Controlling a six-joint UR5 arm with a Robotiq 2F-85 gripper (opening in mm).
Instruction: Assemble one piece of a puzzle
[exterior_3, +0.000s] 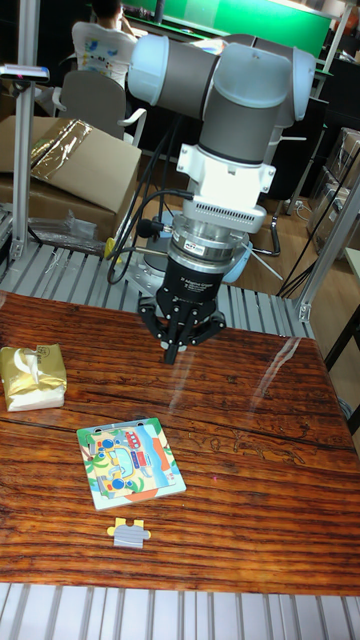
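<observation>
One small grey and yellow puzzle piece (130, 534) lies low in the frame, just below the colourful square puzzle board (130, 463); well above both we see our black three-finger gripper (174, 352), fingertips together, holding nothing.

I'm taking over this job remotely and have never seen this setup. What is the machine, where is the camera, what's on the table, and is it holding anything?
There is one picture, from a fixed camera in front of the table, looking slightly down. The grey and silver machine is a robot arm; the black part at its lower end is its gripper, whose three fingers look closed together, with nothing visible between them. It hangs above the back of the wooden table. Nearer the camera lies a colourful puzzle board, and just in front of it a loose puzzle piece, apart from the board. At the left edge sits a gold-wrapped package. So the piece is not yet picked up.
</observation>
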